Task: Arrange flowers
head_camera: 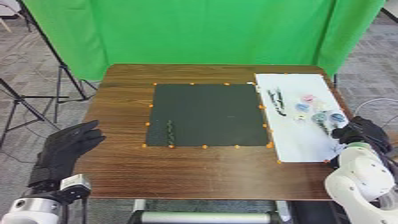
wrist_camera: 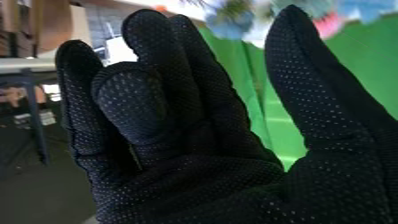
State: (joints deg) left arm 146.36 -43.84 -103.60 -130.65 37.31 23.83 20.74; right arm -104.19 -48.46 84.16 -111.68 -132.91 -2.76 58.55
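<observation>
"Presumably a flower (head_camera: pixel 319 118) is to be lifted next; how is that best done?"

"By its stem, gently. The right hand (head_camera: pixel 360 131) is held released at the right side of the white sheet (head_camera: pixel 298 145), fingers partly curled, thumb apart, nothing grasped. The stem should be pinched between thumb and fingertips, so that nothing is crushed and the neighbouring flowers are not dragged along."

"And where should it be laid?"

"On the black mat (head_camera: pixel 209 112), probably, where a green sprig (head_camera: pixel 170 134) is placed towards the left edge. The flower should be lined up before it is let go, since leaves might be snagged by the glove."

"Is the left hand (head_camera: pixel 67 145) used?"

"Apparently not; it is held relaxed by the left edge of the table (head_camera: pixel 178 180), with nothing grasped."

"What is counted?"

"One table, one mat, one sheet, two hands. One sprig is seen on the mat, and seemingly two on the sheet. At least five flowers are seen there, pink, blue and pale; the exact number cannot be told."
</observation>
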